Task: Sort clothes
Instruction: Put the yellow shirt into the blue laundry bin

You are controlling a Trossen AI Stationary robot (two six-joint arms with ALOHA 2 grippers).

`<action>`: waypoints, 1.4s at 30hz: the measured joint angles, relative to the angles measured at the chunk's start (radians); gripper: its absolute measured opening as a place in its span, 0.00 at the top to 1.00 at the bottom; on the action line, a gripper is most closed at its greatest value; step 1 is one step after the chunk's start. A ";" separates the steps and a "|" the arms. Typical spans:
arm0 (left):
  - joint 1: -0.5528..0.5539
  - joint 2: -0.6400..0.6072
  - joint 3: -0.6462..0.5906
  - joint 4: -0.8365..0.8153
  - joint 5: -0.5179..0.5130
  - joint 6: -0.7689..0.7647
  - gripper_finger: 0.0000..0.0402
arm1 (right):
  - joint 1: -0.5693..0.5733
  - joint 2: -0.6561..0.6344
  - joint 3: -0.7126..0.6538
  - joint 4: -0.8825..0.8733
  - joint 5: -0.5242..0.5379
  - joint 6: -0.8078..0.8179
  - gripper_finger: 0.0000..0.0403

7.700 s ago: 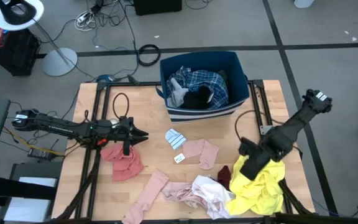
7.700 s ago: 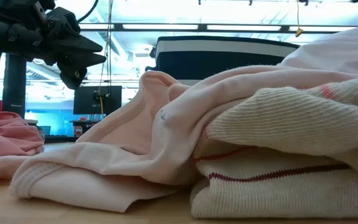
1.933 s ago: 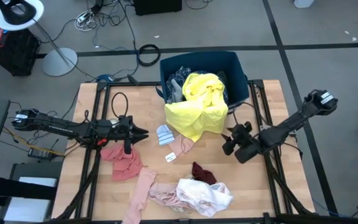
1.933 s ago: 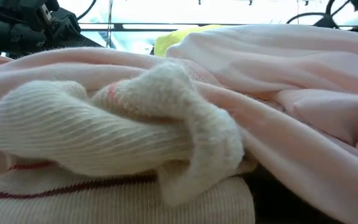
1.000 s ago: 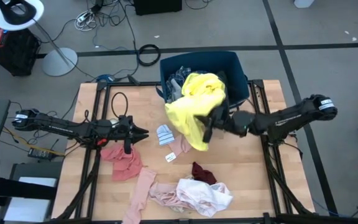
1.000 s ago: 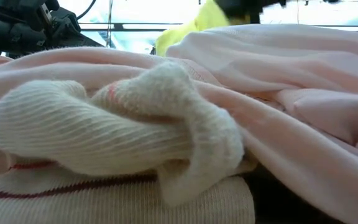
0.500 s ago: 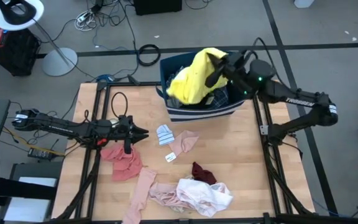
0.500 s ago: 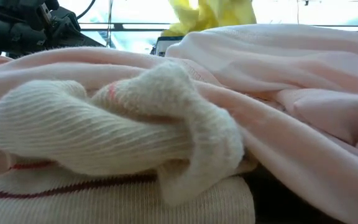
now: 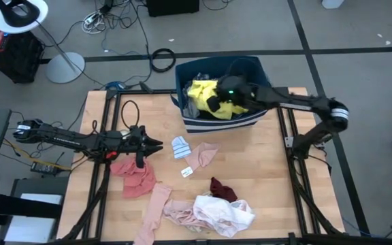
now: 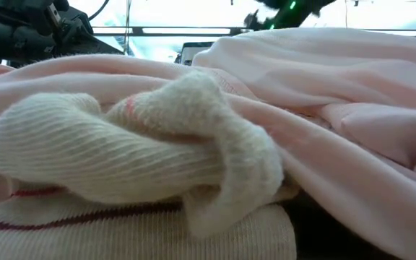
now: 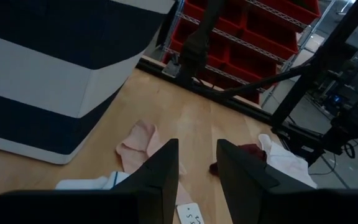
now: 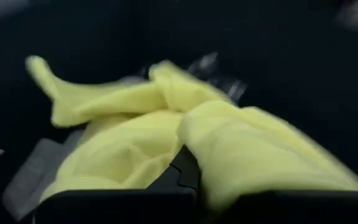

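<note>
The yellow garment (image 9: pixel 218 97) has come down from above the bin (image 9: pixel 263 112) and now lies inside it, the right gripper (image 9: pixel 214 102) still clamped on it. The left gripper (image 9: pixel 156 145) waits parted above the salmon cloth (image 9: pixel 136 179). If the right arm lifts before letting go, the garment could ride back out over the rim.

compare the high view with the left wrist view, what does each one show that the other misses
Only the high view shows the yellow garment inside the bin, with the right pincer shut on it, and the salmon garment by the left arm. Only the left wrist view shows red shelving beyond the table. Both show the striped bin, the pale pink garment and the maroon garment.
</note>
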 joint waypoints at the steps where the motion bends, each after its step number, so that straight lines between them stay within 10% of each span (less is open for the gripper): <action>1: 0.000 0.000 0.000 0.000 0.000 0.000 0.71 | -0.014 0.031 0.000 0.010 -0.032 0.025 0.98; 10: 0.000 0.000 0.000 -0.004 0.001 0.001 0.71 | -0.133 0.217 0.005 0.082 -0.372 0.167 0.80; 22: 0.000 0.000 0.000 -0.015 0.005 0.000 0.71 | -0.157 0.155 -0.003 0.123 -0.454 0.111 0.61; 35: 0.000 0.000 0.000 -0.023 -0.013 0.027 0.71 | -0.108 -0.217 -0.002 -0.016 -0.436 0.078 0.61; 42: 0.000 0.000 0.000 -0.023 -0.016 0.027 0.71 | -0.044 -0.307 -0.001 -0.230 -0.149 0.083 0.61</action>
